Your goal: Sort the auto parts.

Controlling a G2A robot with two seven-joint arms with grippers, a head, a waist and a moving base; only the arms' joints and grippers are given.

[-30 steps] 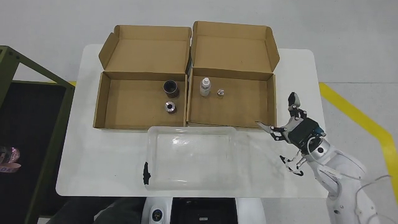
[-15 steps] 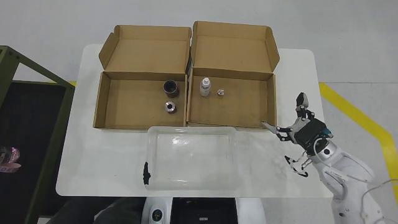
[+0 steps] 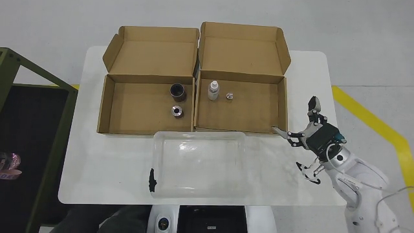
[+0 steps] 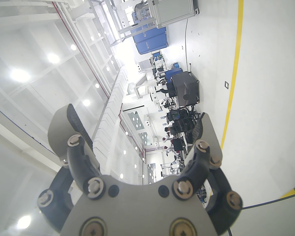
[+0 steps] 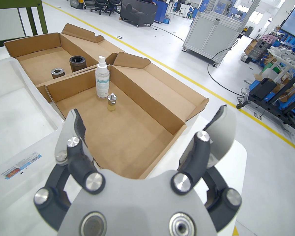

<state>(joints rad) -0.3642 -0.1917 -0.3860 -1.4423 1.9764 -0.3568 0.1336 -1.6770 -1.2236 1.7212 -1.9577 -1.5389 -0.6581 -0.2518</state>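
Note:
Two open cardboard boxes sit side by side on the white table. The left box (image 3: 136,120) holds a dark cylinder (image 3: 177,90) and a metal ring (image 3: 175,110). The right box (image 3: 259,110) holds a spray bottle (image 3: 213,90) and a small metal part (image 3: 229,95). My right gripper (image 3: 294,114) hovers open and empty just past the right box's front right corner. In the right wrist view the right gripper (image 5: 148,112) faces the bottle (image 5: 102,78) and the small part (image 5: 111,102). My left gripper (image 4: 136,114) is open, holds nothing and points roughly level into the hall.
A clear plastic bin (image 3: 200,134) stands in front of both boxes, near the table's front edge. A small black object (image 3: 152,181) lies at its front left corner. A green cart (image 3: 26,103) stands left of the table. Bare tabletop lies right of the boxes.
My right gripper shifted slightly right and toward the table's front edge, staying open; it has kept still for the last half second. The parts in the boxes have not moved.

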